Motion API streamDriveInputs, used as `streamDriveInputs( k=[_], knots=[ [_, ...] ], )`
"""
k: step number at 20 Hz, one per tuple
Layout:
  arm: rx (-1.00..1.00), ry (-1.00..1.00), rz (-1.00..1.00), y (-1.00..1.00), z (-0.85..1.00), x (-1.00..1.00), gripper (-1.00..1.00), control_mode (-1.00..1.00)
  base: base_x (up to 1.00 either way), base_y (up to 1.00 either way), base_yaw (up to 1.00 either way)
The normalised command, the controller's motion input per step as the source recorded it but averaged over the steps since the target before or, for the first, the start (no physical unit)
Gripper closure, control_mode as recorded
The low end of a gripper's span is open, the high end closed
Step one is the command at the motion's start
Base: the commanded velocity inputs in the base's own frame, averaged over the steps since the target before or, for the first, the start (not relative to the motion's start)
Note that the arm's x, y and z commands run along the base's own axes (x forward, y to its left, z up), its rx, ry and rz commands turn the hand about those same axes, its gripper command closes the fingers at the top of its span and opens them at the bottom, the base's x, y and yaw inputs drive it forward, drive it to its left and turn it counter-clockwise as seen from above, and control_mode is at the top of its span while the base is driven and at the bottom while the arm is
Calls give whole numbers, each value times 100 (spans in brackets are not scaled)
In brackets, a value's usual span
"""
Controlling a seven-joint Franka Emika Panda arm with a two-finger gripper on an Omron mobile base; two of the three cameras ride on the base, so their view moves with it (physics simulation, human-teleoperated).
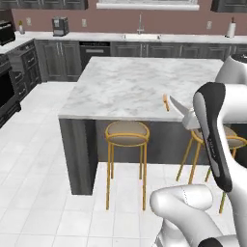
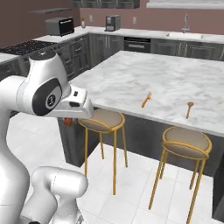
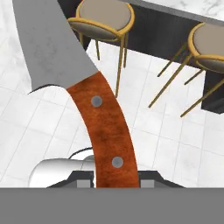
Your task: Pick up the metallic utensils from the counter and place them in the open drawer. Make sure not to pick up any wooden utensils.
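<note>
In the left base view, a bar stool (image 1: 127, 135) with a tan seat and golden legs stands on the white tile floor, in front of the dark base of the counter (image 1: 125, 87). On the marble top, near the front edge, lies a small wooden fork (image 1: 165, 101), all orange. Just to the right of it a silver blade shows: this is the knife (image 1: 179, 107), and it sticks out from behind the white arm.

In the right base view, the fork (image 2: 146, 99) lies on the counter (image 2: 144, 74) near the front edge, and a round-bowled wooden spoon (image 2: 189, 109) lies further right, well apart from it. Two stools (image 2: 103, 120) stand under this edge. The hand hangs at the left, off the counter and over the floor.

In the hand view, the knife (image 3: 87, 96) stands up from the gripper (image 3: 114, 178). The jaws are closed narrowly on the bottom end of its orange-brown handle, which has two silver rivets. The grey blade points to the top left, above the tiles. The two stools (image 3: 105, 15) are at the top, in front of the dark counter base
</note>
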Motion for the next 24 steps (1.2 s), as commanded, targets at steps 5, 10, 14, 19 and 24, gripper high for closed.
streamDriveInputs(
  k=[5,10,14,19,24],
  knots=[
    [0,0,0,0,0,0,100,100,33,100,-19],
    [0,0,0,0,0,0,100,100,57,100,-23],
    [0,0,0,0,0,0,100,100,67,100,-4],
    [0,0,0,0,0,0,100,100,74,100,10],
    [0,0,0,0,0,0,100,100,100,100,3]
  ],
)
